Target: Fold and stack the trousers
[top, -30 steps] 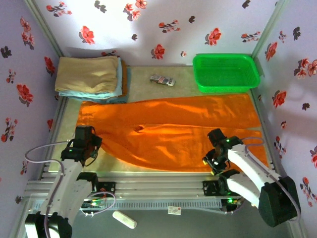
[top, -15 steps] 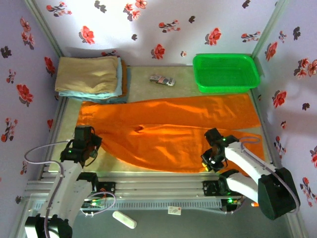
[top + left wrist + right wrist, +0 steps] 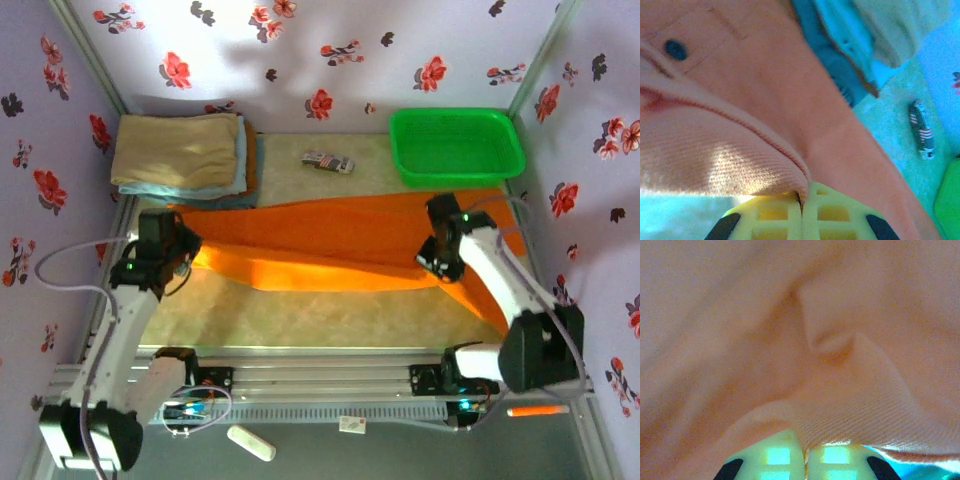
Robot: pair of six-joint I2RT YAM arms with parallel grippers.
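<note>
One pair of orange trousers (image 3: 340,240), one cloth pile (image 3: 180,150), one green basket (image 3: 455,116), one striped packet (image 3: 328,161)

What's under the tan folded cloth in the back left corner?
A light blue folded cloth lies under the tan cloth, its edges peeking out. Its middle is covered, and edges of brown and darker blue cloths show lower in the pile.

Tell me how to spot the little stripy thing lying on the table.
Find the green basket at the far right of the table, then look left toward the stack of folded cloths. Between them, just beyond the orange trousers, lies the stripy thing. It is small, dark with red-and-white stripes, while its neighbours are big and plain.
</note>
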